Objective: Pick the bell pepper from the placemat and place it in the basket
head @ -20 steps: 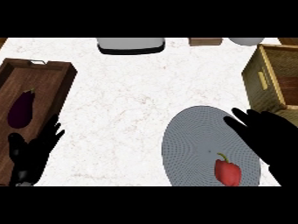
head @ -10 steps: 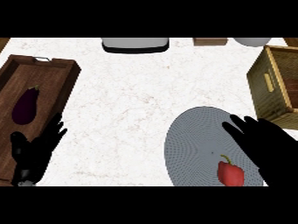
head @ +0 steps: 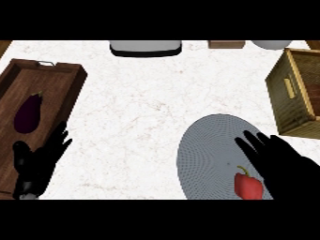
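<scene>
A red bell pepper [head: 248, 185] with a green stem lies on the round grey placemat [head: 207, 150], near its lower right. My right hand [head: 281, 157] hovers just right of and above the pepper, fingers straight and spread, not touching it as far as I can see. The wicker basket [head: 290, 89] stands at the right edge, beyond the placemat. My left hand [head: 41, 161] rests open at the lower left, fingers up, over the edge of the wooden tray.
A dark wooden tray [head: 55, 89] at the left holds a purple eggplant [head: 28, 112]. At the counter's far edge sit a grey-and-black appliance [head: 146, 48], a small wooden box [head: 226, 44] and a pale bowl [head: 271, 44].
My right hand has moved slightly down and to the left, closer to the pepper. The view has shifted slightly, so the whole scene sits a little further right. The left hand stays put.
</scene>
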{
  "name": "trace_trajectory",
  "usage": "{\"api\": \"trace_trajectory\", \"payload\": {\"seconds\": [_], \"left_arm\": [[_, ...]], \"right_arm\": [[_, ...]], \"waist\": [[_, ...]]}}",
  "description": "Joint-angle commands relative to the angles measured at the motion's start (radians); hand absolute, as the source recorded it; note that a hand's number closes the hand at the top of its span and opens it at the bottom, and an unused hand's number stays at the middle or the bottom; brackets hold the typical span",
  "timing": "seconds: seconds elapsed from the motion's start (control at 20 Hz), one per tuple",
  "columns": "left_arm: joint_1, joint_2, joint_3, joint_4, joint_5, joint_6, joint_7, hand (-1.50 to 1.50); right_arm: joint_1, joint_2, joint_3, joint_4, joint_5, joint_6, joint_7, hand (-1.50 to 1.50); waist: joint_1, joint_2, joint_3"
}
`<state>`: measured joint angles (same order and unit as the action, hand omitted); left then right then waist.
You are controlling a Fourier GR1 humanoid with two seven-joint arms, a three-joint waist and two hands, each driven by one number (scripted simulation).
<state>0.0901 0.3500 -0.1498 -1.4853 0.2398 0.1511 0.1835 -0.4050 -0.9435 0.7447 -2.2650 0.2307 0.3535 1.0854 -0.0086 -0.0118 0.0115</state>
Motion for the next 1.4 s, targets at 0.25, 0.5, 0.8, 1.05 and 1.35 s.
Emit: {"api": "trace_trajectory", "payload": {"seconds": [0.25, 0.5, 0.8, 1.05, 1.35], "left_arm": [[0.069, -0.004, -0.014, 0.062, -0.008, -0.016, 0.058, 0.0], [0.067, -0.018, -0.004, 0.091, -0.026, -0.01, 0.021, 0.0], [0.039, -0.013, 0.007, 0.095, -0.014, -0.045, 0.028, 0.0], [0.026, 0.012, 0.027, 0.077, -0.006, -0.063, 0.072, 0.0], [0.076, -0.045, -0.004, 0.068, -0.032, -0.033, 0.037, 0.0]], "right_arm": [[0.095, 0.047, 0.03, 0.04, 0.149, -0.012, 0.046, -1.5], [0.129, 0.117, 0.053, 0.093, 0.246, -0.052, 0.002, -1.5], [0.169, 0.205, 0.103, 0.184, 0.368, -0.075, -0.039, -1.5], [0.173, 0.229, 0.098, 0.26, 0.38, -0.037, -0.061, -1.5], [0.195, 0.246, 0.088, 0.321, 0.4, -0.019, -0.059, -1.5]], "waist": [[0.007, 0.011, -0.012], [0.007, 0.012, -0.012], [0.01, 0.013, -0.012], [0.014, 0.014, -0.012], [0.013, 0.013, -0.012]]}}
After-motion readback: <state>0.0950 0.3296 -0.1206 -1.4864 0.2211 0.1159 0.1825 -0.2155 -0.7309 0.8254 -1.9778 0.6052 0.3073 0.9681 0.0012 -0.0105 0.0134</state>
